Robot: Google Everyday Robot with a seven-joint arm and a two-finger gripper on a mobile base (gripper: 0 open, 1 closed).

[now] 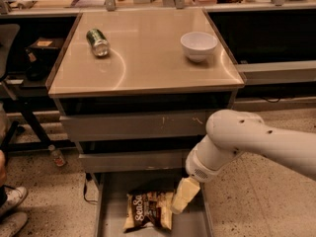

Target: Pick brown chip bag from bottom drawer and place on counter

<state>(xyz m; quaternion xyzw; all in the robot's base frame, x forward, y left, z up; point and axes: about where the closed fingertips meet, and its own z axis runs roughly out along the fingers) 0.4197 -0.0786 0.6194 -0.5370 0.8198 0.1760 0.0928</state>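
one brown chip bag (148, 210), jaws at its right edge

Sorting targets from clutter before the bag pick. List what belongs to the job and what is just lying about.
Job: brown chip bag, lying in the open bottom drawer; counter, where it goes; gripper, low over the drawer at the bag's edge.
Lying about: green can on its side and white bowl, both on the counter.
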